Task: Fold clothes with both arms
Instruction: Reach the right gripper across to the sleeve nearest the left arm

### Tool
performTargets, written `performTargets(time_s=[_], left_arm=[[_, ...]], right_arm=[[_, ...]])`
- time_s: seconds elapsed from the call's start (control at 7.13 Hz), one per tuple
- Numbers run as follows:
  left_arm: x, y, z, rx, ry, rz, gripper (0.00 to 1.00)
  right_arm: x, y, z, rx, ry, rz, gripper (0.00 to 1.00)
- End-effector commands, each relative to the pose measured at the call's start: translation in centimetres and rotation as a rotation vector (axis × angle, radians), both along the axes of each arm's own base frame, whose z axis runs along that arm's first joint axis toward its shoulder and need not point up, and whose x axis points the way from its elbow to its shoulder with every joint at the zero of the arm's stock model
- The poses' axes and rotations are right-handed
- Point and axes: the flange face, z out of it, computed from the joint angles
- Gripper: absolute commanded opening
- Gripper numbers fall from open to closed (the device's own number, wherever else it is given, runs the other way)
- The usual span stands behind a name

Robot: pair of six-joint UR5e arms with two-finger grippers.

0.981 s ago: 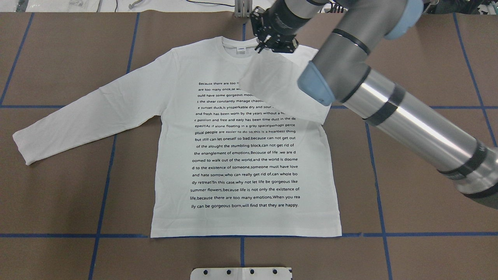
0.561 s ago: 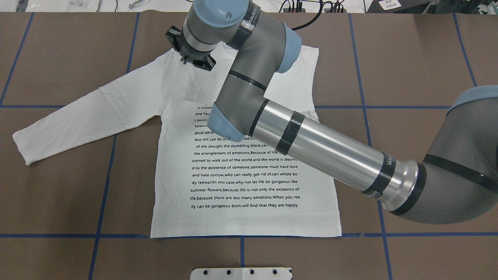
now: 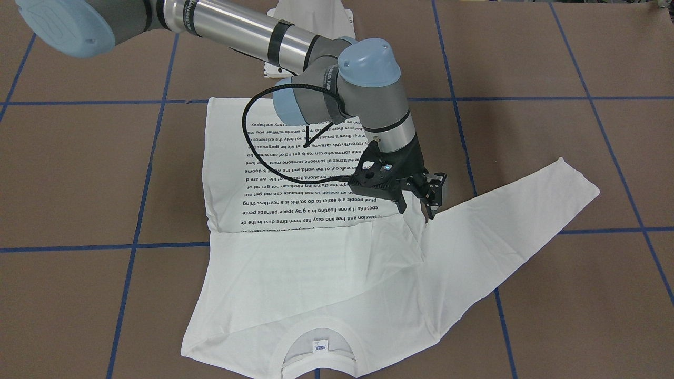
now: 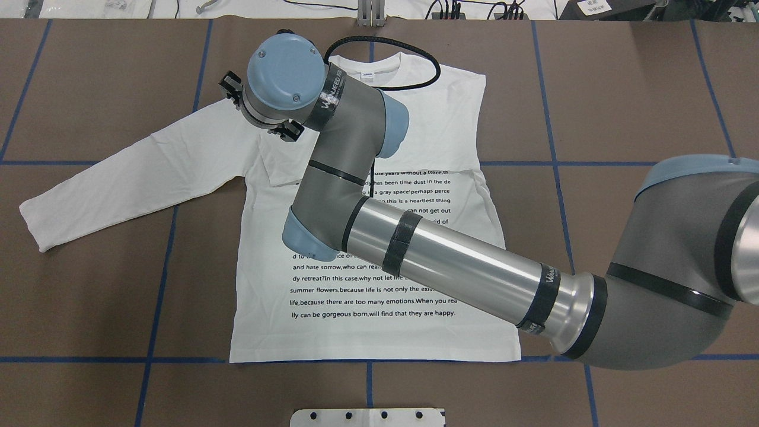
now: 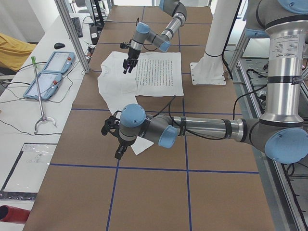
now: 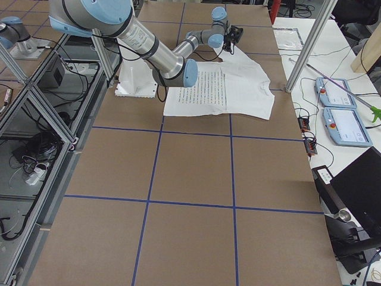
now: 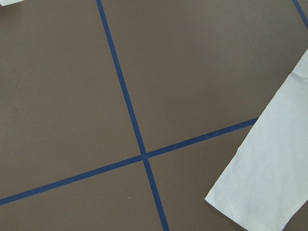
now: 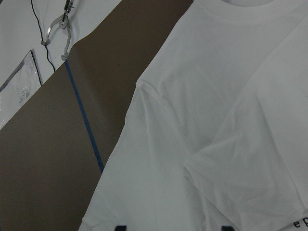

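The white long-sleeved T-shirt lies flat, printed text up, collar at the far edge. One sleeve is folded across the chest and covers the top text lines. The other sleeve lies spread out to the side. My right arm reaches across the shirt. Its gripper is open and empty well above the shoulder seam of the spread sleeve; its wrist view shows that shoulder. My left gripper hovers near the spread sleeve's cuff; it is open.
Brown table cover with blue tape lines. The white pedestal plate sits at the near edge. Teach pendants and a frame post stand beyond the far edge.
My right gripper moved from the collar across the chest to the other shoulder, then slightly toward the armpit. The sleeve it carried now lies let go across the chest.
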Motion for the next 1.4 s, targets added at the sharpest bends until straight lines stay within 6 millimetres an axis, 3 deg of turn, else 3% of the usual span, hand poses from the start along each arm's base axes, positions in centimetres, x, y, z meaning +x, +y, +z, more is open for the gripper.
performTargets(time_s=[0.0,0.14,0.28,0.42,0.56,0.7,1.26], left_arm=[[2.7,-0.7,4.7,-0.084,0.027,-0.021,0.99],[8.0,-3.5,5.2,-0.238,0.067,-0.059,0.92],[15.0,-4.5,5.1,-0.330,0.068,-0.022,0.91],[17.3,-4.1,6.4,-0.357,0.056,0.015,0.87],[18.3,-4.3,8.4,-0.362,0.050,0.028,0.86],[18.4,-4.2,9.0,-0.364,0.050,0.032,0.85],[21.3,-3.3,9.0,-0.371,0.044,0.090,0.75]], right_arm=[[1.0,0.2,-1.4,-0.027,-0.042,0.017,1.00],[3.8,-0.1,-0.1,-0.048,-0.067,0.000,1.00],[7.5,0.1,2.5,-0.069,-0.069,-0.027,1.00],[10.1,0.7,4.3,-0.081,-0.056,-0.031,1.00],[10.9,1.0,6.4,-0.091,-0.044,-0.029,1.00],[11.1,1.2,6.9,-0.089,-0.044,-0.030,1.00],[11.2,1.3,7.5,-0.093,-0.040,-0.029,1.00]])
